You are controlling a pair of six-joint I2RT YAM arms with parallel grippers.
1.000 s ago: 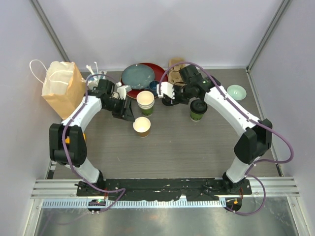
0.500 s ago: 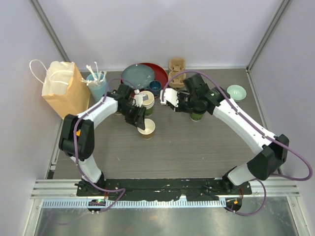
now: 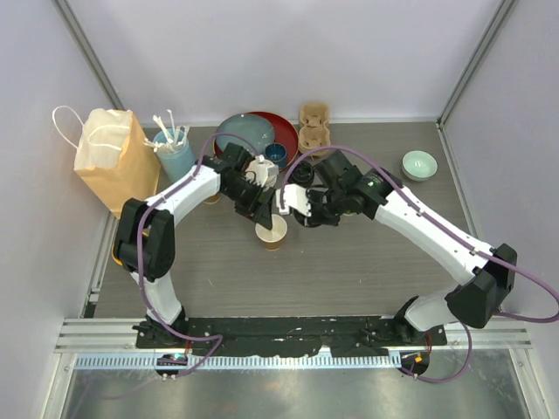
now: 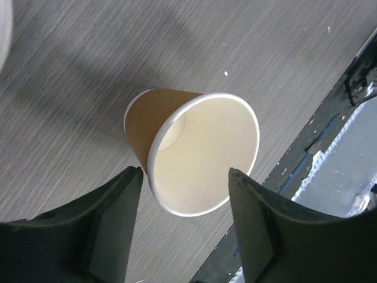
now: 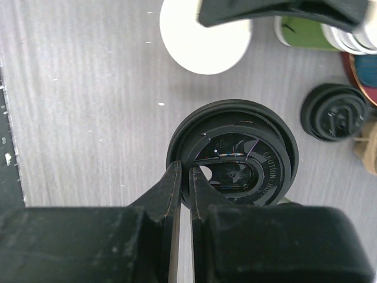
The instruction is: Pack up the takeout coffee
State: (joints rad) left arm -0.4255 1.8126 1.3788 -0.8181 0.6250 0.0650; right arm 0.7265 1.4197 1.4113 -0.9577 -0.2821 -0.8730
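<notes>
While the right pincer point(image 5: 184, 172) pinches a black lid point(image 5: 235, 153) by its rim near the brown cup point(image 4: 194, 153), standing uncovered on the tabletop point(image 3: 349, 262) before the spread left pincer point(image 4: 185, 171), capping and bagging apparently remain.

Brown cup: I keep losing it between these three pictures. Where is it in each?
Top external: the brown cup stands mid-table, just below the left tool.
Left wrist: centre, between that tool's fingers.
Right wrist: top edge, only its cream mouth shows, above the black lid.
Shared landmark: the left tool; in the right wrist view, the dark bar over the cup.
</notes>
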